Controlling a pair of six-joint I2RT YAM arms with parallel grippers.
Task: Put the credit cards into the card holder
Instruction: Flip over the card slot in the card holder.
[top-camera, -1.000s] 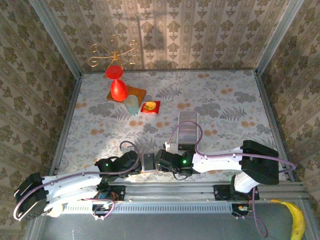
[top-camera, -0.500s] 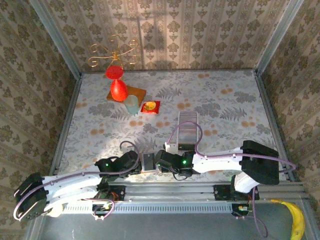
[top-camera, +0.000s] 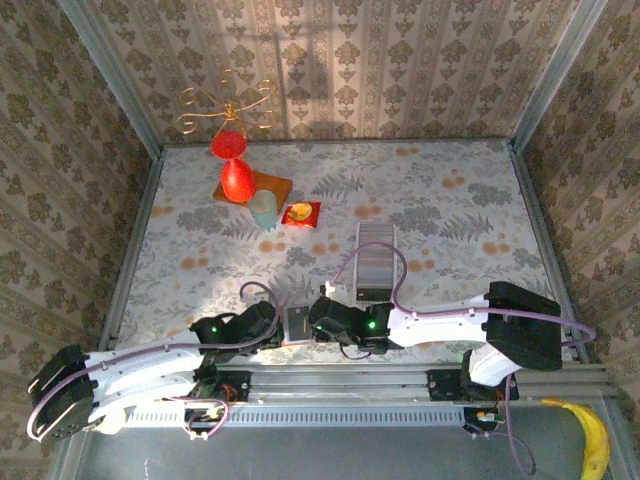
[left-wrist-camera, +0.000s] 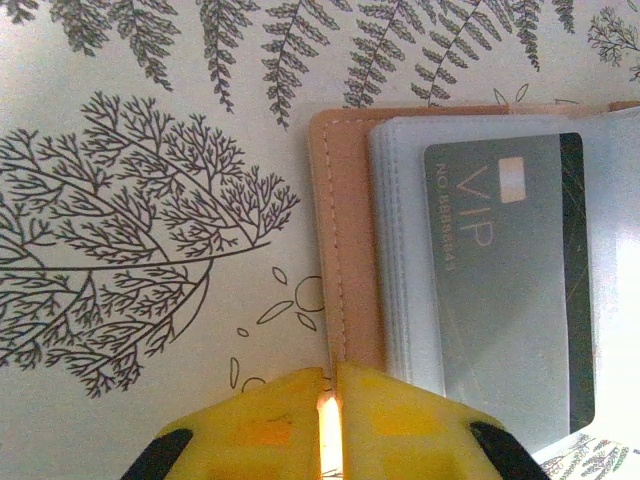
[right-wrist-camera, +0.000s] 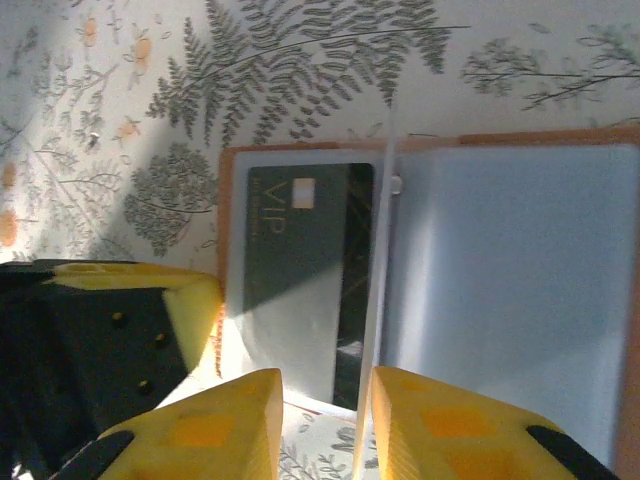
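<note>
**Right gripper (top-camera: 318, 325) closes in**

Top view: it has edged left toward the card holder (top-camera: 297, 322), unmoved at the near edge of the table (top-camera: 450, 220) by the left gripper (top-camera: 274, 326); a sleeve-turn seems next.

Left wrist: fingers (left-wrist-camera: 270, 430) pinch the card holder's edge. The credit card (left-wrist-camera: 505, 280) lies sleeved, its long axis running away from them, chip end far.

Right wrist: fingers (right-wrist-camera: 220, 430) narrowly apart, a clear leaf (right-wrist-camera: 384, 250) upright against one.
</note>
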